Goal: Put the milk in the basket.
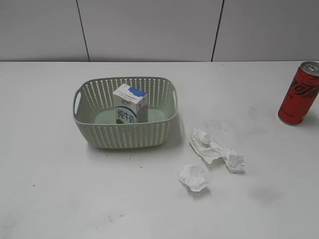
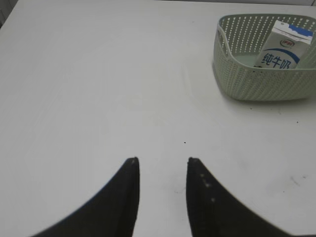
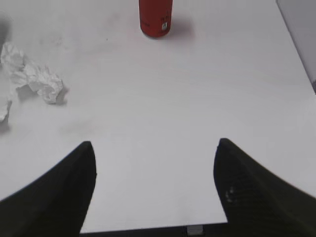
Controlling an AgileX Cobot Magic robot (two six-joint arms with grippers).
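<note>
The left gripper (image 2: 161, 160) hangs over bare table (image 2: 98, 89) with its jaws a little apart and nothing between them; the right gripper (image 3: 154, 143) is spread wide, likewise holding nothing; neither shows in the exterior view. The milk (image 1: 129, 103) stands upright inside the basket (image 1: 124, 132), near its front wall; the red can (image 1: 298, 93) and crumpled paper (image 1: 214, 148) lie well apart. The placing looks done; probably nothing remains but keeping both arms clear.
</note>
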